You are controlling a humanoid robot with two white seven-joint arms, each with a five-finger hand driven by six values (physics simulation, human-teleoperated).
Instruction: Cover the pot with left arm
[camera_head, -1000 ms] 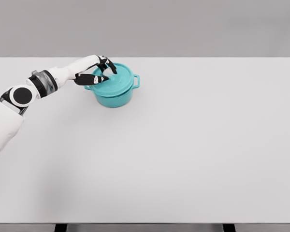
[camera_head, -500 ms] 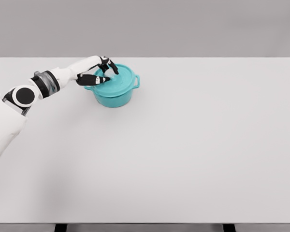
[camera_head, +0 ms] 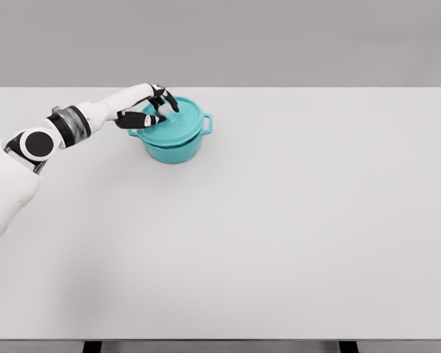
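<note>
The broad, matte white rectangular table (camera_head: 279,243) fills most of the head view, its near stretch smooth and featureless, with two dark leg tops just visible below its front edge. From the lower left the white, rounded left arm (camera_head: 29,151) is seen reaching up and across, jointed by a black-and-white disc and a grey banded wrist cuff. Further back, the left hand (camera_head: 148,109), white with black fingertips, is held over the far-left side of the round teal lid (camera_head: 178,121), its fingers (camera_head: 140,120) curled narrowly about what is judged to be the lid's knob, which is itself hidden by the hand. The lid appears seated on the squat, teal, enamel-like cylindrical pot (camera_head: 174,145), which stands on the far left part of the table; a small loop handle (camera_head: 207,123) projects from its right side. The step in hand is judged to be the settling and release of the lid. It is best done with the lid kept level and centred on the rim, so that no edge is left riding up; the fingers should then be opened gently and the hand lifted straight up, so that the smooth, glossy lid is not dragged sideways or the pot nudged along the slick surface. The right arm is not seen. Beyond the table's far edge a plain grey wall (camera_head: 279,44) is seen.
</note>
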